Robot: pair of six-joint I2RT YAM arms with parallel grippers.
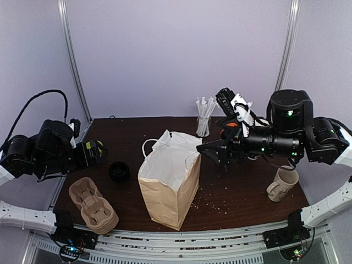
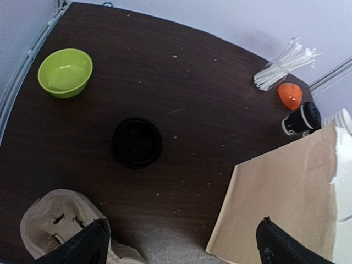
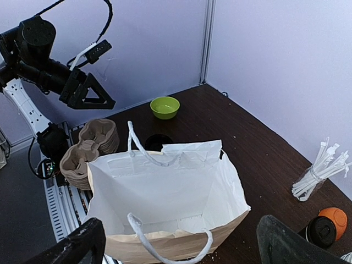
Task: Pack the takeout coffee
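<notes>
Pre-grasp: black lidded paper coffee cup [image 2: 301, 119] stands unheld at far right corner; brown paper bag [image 1: 165, 192] open. The left gripper [image 2: 182, 223] and right gripper [image 3: 180, 220] are spread wide, empty; right should fetch the cup.

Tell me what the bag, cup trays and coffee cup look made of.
Bag: paper, matte brown outside, white inside, sharp creases. Cup trays: probably moulded pulp, rough beige. Coffee cup: likely paper, matte black, white print; lid looks plastic.

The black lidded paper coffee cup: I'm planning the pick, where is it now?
Left wrist view: the black lidded paper cup sits far right, beside an orange rounded object, past the brown paper bag.
</notes>
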